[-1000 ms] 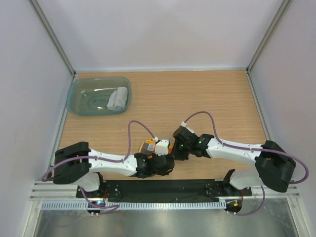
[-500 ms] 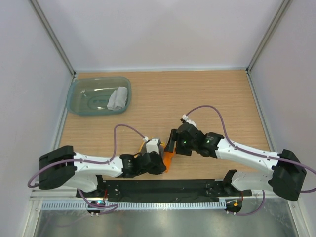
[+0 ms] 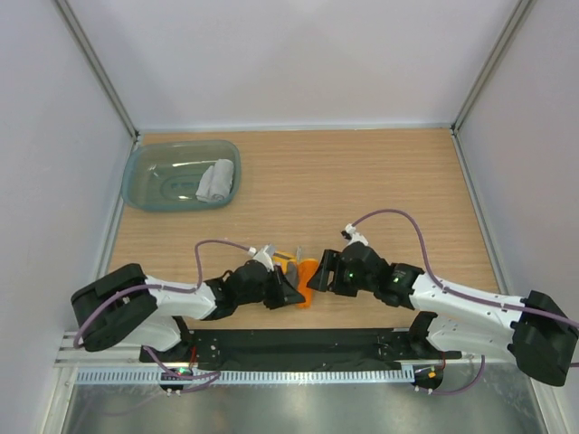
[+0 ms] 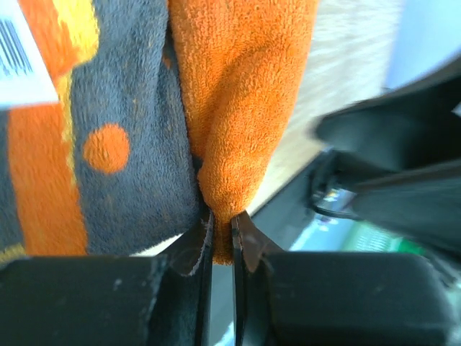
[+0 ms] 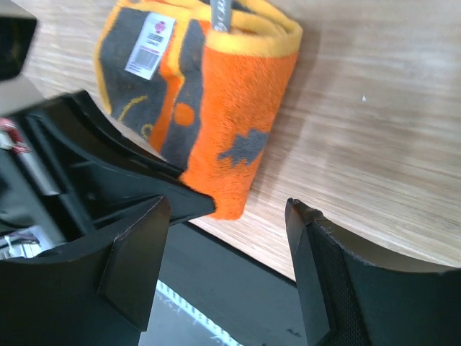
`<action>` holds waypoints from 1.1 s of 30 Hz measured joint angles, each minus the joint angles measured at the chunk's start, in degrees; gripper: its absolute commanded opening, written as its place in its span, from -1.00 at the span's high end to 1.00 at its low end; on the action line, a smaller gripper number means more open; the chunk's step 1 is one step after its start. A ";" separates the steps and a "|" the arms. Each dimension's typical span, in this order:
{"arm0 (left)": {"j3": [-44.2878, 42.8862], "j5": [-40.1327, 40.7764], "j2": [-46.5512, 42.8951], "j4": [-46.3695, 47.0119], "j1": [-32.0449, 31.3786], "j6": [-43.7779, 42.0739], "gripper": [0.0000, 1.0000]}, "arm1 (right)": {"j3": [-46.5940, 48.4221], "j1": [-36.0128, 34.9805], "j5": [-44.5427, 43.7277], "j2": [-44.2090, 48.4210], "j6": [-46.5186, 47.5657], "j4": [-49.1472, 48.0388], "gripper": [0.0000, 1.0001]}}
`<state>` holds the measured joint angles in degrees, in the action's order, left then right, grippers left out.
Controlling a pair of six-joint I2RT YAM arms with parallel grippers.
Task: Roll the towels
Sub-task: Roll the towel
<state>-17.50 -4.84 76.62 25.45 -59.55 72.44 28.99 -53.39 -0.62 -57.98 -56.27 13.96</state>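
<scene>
Gripping the folded orange, grey-faced towel is the left gripper; right gripper gapes.

A: What sits on the desk?
B: A translucent teal plastic tub, in the far left corner of the light wood surface.
A: And around it?
B: Plain white walls; a black strip along the near edge.

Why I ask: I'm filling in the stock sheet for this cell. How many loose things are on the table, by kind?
Towels: 2, the grey towel lying in the tub and the orange towel near the table's front edge
Tubs: 1, the teal tub
Total: 3
</scene>
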 measured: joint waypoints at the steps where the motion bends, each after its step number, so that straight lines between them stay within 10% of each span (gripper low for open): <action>1: 0.48 -1.27 0.87 2.27 0.52 0.98 0.96 | -1.55 0.00 0.63 -0.20 -0.31 -1.42 -0.44; 26: 10.40 -13.46 30.29 51.95 6.78 21.68 0.99 | -12.22 0.24 1.64 -12.79 -2.36 -29.97 -0.09; 33: 10.29 -14.16 32.09 54.99 6.97 21.90 0.98 | -12.61 0.24 1.70 -15.47 -2.34 -34.10 0.69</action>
<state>-7.20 -19.00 108.71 80.44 -52.58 94.35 16.38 -53.15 1.08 -73.45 -58.61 -20.14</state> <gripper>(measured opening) 0.107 0.312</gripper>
